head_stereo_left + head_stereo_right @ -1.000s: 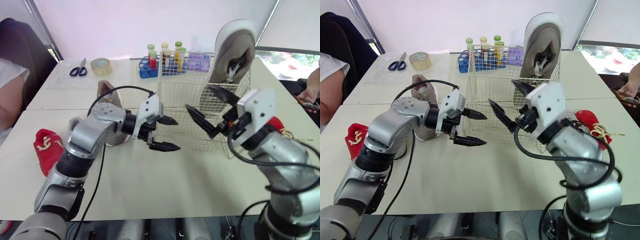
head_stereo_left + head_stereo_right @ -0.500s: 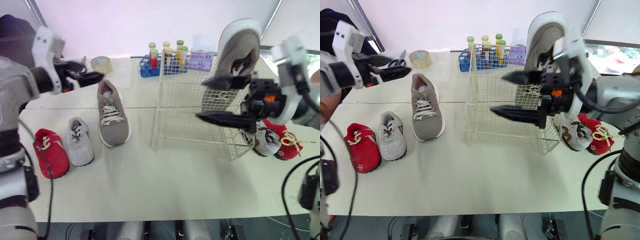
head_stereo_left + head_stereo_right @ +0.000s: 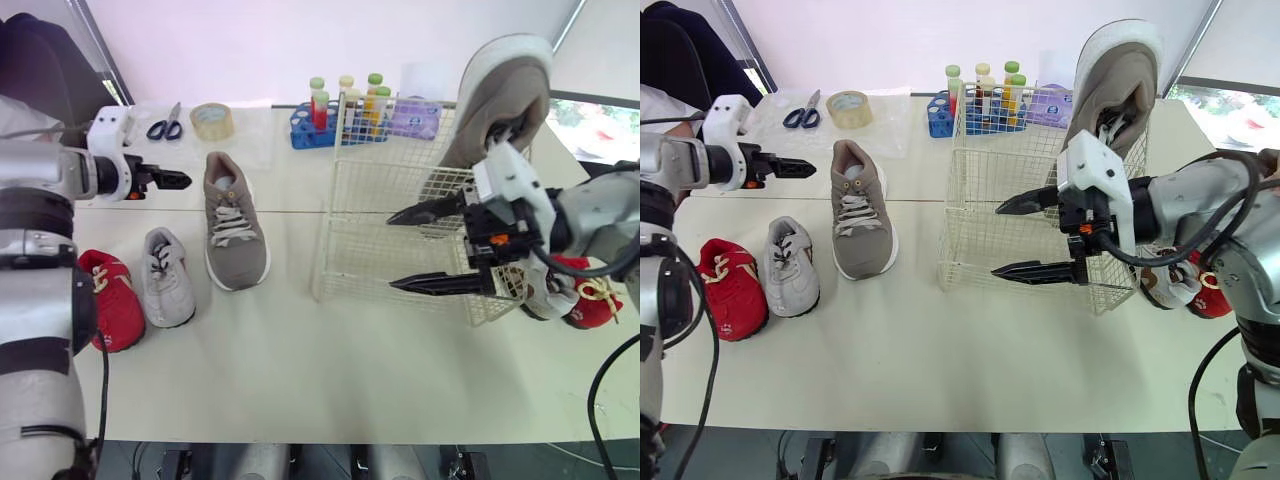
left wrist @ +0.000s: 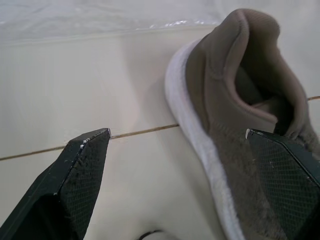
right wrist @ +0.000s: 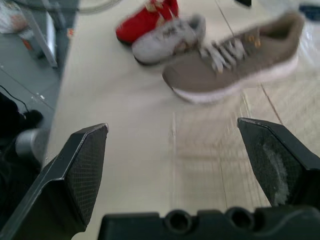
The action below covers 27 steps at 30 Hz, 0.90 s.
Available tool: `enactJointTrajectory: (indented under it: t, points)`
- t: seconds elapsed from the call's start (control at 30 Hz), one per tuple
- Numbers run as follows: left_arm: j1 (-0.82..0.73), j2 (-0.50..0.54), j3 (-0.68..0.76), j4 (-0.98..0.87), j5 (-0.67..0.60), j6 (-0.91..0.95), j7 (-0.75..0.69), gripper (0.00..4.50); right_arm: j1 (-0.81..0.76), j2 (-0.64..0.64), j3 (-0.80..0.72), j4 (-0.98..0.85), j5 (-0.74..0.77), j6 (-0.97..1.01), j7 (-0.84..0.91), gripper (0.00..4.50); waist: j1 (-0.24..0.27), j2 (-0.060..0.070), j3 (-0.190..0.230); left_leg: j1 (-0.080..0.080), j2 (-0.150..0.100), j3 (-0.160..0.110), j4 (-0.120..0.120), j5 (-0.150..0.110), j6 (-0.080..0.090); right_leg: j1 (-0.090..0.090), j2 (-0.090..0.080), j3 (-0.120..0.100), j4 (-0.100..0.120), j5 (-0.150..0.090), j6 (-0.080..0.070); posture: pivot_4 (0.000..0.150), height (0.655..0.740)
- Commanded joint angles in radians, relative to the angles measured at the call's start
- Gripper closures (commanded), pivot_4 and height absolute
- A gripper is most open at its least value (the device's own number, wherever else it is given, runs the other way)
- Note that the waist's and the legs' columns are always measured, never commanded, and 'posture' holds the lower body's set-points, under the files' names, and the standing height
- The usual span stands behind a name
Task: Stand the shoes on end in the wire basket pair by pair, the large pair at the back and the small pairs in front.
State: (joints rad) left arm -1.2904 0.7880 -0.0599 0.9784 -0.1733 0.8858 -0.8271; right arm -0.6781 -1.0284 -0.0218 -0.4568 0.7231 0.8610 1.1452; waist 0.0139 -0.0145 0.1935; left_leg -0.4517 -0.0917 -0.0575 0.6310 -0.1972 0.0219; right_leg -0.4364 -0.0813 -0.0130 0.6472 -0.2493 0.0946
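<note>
A white wire basket stands on the table right of centre. One large taupe shoe stands on end at its back right corner. Its mate lies flat on the table left of the basket, with a small grey shoe and a small red shoe further left. Another small grey shoe and red shoe lie right of the basket. My left gripper hovers open just left of the flat taupe shoe's heel. My right gripper is open and holds nothing, in front of the basket's front wall.
Along the table's back edge are scissors, a tape roll, a blue rack of tubes and a purple packet. A person in a white sleeve sits at the far left.
The left gripper has left the middle of the table. The left arm swung out to the left, beside the flat taupe shoe's heel; the right is still at the basket's front. No shoe moved.
</note>
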Motion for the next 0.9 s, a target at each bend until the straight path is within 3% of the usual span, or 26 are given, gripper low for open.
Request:
enactJointTrajectory:
  t: [0.03,0.33,0.47,0.57,0.77,0.83,0.9]
  points:
    - [-0.056,-0.015,0.031,0.039,0.01,-0.039,-0.018,0.0,0.041,-0.015,-0.058,-0.057,0.007,-0.006,-0.039,0.02,-0.001,0.0,0.0,-0.001,0.0,0.0,0.0,0.0,0.0,0.0,0.0,0.0,0.0,0.0,0.0,0.15,0.74]
    - [-0.049,-0.113,0.001,0.126,0.061,-0.044,-0.036,0.0,0.094,-0.041,-0.099,-0.105,0.022,0.023,-0.091,0.02,-0.001,0.0,0.0,-0.003,0.0,0.0,0.002,0.0,0.0,-0.003,0.0,0.0,0.002,0.001,0.0,0.15,0.74]
    - [-0.025,-0.186,0.015,0.202,0.09,-0.081,0.052,0.0,0.115,-0.1,-0.131,-0.103,0.011,0.021,-0.072,0.02,0.002,0.0,0.0,-0.003,0.0,0.0,0.002,0.0,0.0,-0.002,0.0,0.0,0.002,0.001,0.0,0.15,0.74]
    - [-0.006,-0.224,0.056,0.25,0.091,-0.141,0.145,0.94,0.126,-0.14,-0.165,-0.063,-0.013,-0.003,-0.072,0.0,0.001,0.0,-0.001,-0.002,0.0,0.0,0.004,0.0,0.0,-0.001,0.0,0.0,0.002,0.002,0.0,0.15,0.74]
    - [-0.01,-0.251,0.109,0.274,0.083,-0.162,0.189,3.47,0.168,-0.155,-0.211,-0.097,0.033,0.036,-0.086,0.0,0.008,0.0,-0.001,0.009,0.001,0.0,0.004,-0.001,-0.002,0.01,0.0,0.0,0.001,0.002,0.0,0.15,0.74]
    - [-0.011,-0.253,0.118,0.272,0.084,-0.161,0.19,3.96,0.173,-0.154,-0.212,-0.099,0.035,0.034,-0.092,0.0,0.007,0.0,-0.001,0.009,0.001,0.0,0.004,-0.001,-0.001,0.01,-0.001,0.0,0.0,0.002,0.0,0.15,0.74]
    - [-0.029,-0.23,0.178,0.251,0.043,-0.179,0.205,4.0,0.169,-0.145,-0.217,-0.098,0.043,0.044,-0.115,0.0,0.007,0.0,-0.001,0.009,0.001,0.0,0.006,-0.001,-0.001,0.01,-0.001,0.0,0.0,0.002,0.0,0.15,0.74]
